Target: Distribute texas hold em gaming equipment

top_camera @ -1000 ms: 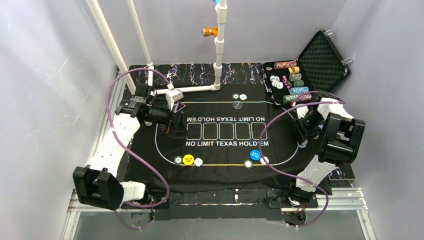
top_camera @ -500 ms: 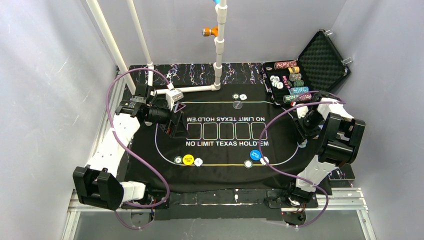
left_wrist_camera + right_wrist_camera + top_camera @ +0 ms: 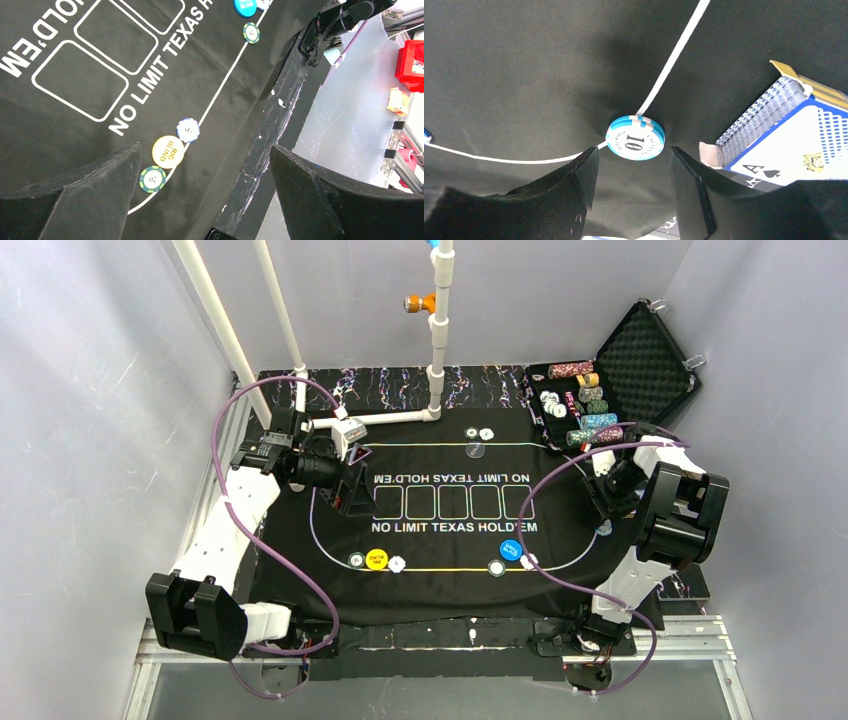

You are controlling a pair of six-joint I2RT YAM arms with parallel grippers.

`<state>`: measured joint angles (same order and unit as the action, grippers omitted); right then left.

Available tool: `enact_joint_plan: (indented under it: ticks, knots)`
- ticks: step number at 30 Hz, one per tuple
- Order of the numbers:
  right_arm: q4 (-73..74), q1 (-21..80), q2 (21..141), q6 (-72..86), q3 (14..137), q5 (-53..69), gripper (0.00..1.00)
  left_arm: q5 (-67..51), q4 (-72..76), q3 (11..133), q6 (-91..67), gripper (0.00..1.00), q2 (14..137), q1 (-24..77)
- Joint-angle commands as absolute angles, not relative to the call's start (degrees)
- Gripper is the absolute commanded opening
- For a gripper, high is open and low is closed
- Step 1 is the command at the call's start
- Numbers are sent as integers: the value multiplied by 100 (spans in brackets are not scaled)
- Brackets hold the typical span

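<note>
A small stack of round, stripe-edged chips (image 3: 635, 137)

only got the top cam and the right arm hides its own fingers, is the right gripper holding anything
observer: no, the right gripper is open; a small stack of light blue chips marked 10 sits on the mat at the gap between its tips, not clamped
operator: anything close by i could bump
observer: yes, an open card box lies just beside one finger, with blue-backed cards showing in its mouth
</note>
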<state>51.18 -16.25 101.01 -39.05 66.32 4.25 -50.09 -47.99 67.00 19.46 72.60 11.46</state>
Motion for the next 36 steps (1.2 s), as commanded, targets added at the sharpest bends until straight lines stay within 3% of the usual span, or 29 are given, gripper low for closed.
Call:
enact_joint_plan:
  ticks: [1,9,17,21,36]
  knots:
    - [5070,-1611,10148,-3844,6726,562,63,-5150,-4872,6690,1960,99,7190,1169]
    - [4967,-1591,10208,-3820,6700,535,64,-5148,-4879,6695,1970,99,7191,1164]
    - [4920,-1538,10298,-3760,6759,562,59,-5143,-4887,6692,1970,99,7201,1169]
    - [4931,-1513,10336,-3758,6742,558,62,-5149,-4887,6700,1969,99,7207,1168]
    - [5159,-1503,10081,-3842,7059,507,41,-5142,-4926,6716,1995,99,7242,1169]
